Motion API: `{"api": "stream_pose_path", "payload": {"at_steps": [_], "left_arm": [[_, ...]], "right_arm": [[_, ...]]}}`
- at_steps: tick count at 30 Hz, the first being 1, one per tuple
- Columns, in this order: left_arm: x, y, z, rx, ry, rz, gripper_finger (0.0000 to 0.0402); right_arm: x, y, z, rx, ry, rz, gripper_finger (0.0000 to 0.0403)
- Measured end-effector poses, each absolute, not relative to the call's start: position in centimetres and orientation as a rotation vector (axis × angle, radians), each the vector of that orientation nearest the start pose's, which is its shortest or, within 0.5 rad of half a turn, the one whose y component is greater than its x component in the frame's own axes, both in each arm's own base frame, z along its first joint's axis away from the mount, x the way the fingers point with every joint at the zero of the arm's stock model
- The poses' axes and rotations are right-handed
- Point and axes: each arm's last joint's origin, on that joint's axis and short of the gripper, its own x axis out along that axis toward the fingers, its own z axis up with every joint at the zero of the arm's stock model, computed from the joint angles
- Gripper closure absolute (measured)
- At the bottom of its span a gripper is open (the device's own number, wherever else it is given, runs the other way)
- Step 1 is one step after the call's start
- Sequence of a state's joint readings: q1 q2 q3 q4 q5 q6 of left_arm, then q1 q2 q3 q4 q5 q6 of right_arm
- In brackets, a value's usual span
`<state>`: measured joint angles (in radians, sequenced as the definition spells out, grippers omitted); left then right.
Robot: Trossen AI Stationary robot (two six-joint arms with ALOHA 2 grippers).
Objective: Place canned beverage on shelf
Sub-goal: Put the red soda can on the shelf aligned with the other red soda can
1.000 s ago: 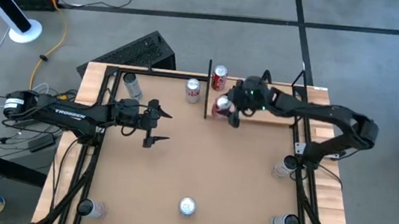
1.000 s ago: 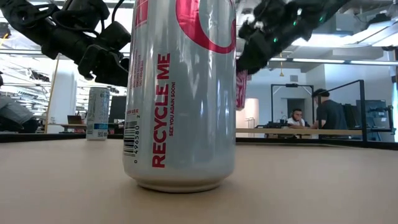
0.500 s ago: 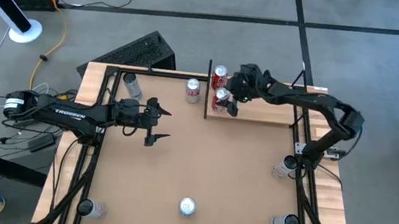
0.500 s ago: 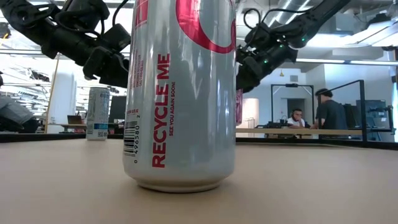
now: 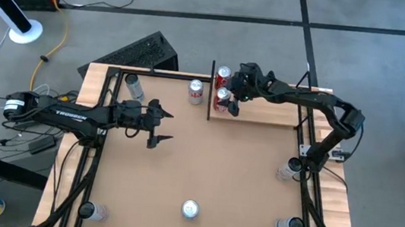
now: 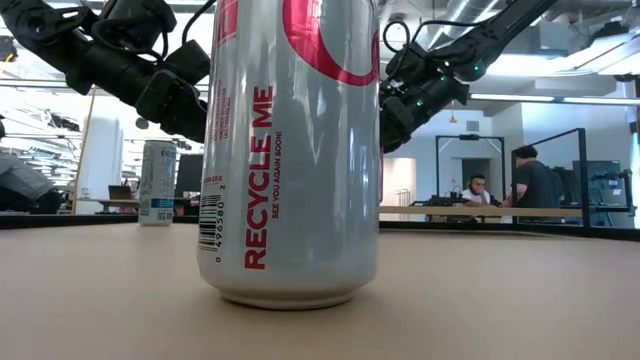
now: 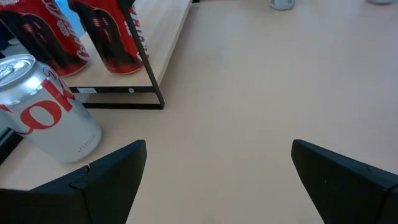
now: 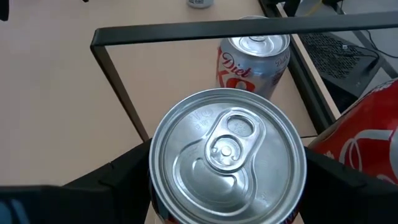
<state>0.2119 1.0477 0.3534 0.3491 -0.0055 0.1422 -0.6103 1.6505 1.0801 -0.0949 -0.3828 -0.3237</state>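
My right end effector pinches a red metal drink can, setting it on the pale wooden shelf at one o'clock. Next I let go gently. Left end effector waits, spread.

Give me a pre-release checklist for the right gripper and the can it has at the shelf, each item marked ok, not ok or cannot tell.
1. Right gripper around the held can: ok, a finger shows on each side of it.
2. Held can upright: ok, its lid faces straight up at the wrist camera.
3. Held can over the shelf, by the black bar: ok in the high view.
4. Can base resting on the plank: cannot tell, the base is hidden.
5. Gap to the other red can on the shelf: cannot tell; they look very close.
6. Left gripper out of the way: ok, open above the bare table.
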Motion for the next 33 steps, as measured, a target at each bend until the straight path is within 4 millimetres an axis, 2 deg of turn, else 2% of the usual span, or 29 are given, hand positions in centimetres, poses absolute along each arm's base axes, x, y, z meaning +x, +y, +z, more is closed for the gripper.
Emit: {"api": "stream_pose_path", "payload": {"at_steps": [5,10,13,16,21,26,33], "left_arm": [[20.1,4.3,18.9,0.089,0.357,0.194,0.0015],[20.1,4.3,18.9,0.075,0.356,0.197,0.0015],[20.1,4.3,18.9,0.068,0.355,0.199,0.0015],[20.1,4.4,18.9,0.063,0.354,0.200,0.0015],[20.1,4.4,18.9,0.048,0.352,0.203,0.0015],[20.1,4.3,18.9,0.025,0.350,0.207,0.0015],[20.1,4.3,18.9,0.001,0.347,0.211,0.0015]], "right_arm": [[29.6,-19.3,22.6,0.007,0.623,-0.124,0.0021],[29.6,-19.4,22.6,-0.023,0.621,-0.130,0.0055],[29.5,-19.4,23.0,-0.031,0.619,-0.137,0.0061],[29.5,-19.4,24.5,-0.049,0.587,-0.144,0.0045],[28.9,-18.9,28.4,-0.100,0.499,-0.160,0.0010],[28.0,-17.9,30.9,-0.130,0.441,-0.157,0.0010],[27.9,-16.5,30.8,-0.096,0.495,-0.113,0.0014]]}}
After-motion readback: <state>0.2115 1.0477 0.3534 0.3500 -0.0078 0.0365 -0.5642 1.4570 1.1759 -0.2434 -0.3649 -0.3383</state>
